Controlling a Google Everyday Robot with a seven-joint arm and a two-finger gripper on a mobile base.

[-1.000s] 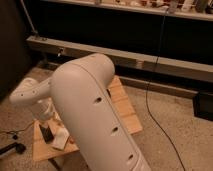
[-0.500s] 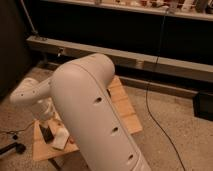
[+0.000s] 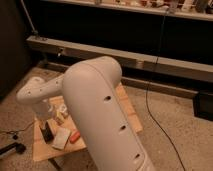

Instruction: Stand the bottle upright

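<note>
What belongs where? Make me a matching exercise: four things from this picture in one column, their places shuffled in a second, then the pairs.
Things
1. gripper
2. flat white block
3. small orange object
4. black cable

Places
A. on the floor, on the picture's right side of the wooden table
B. low over the table's picture-left part, at the end of the white arm
C. on the table, between the gripper and the orange object
D. on the table, just picture-right of the white block

Pairs: 1-B, 2-C, 3-D, 4-A
</note>
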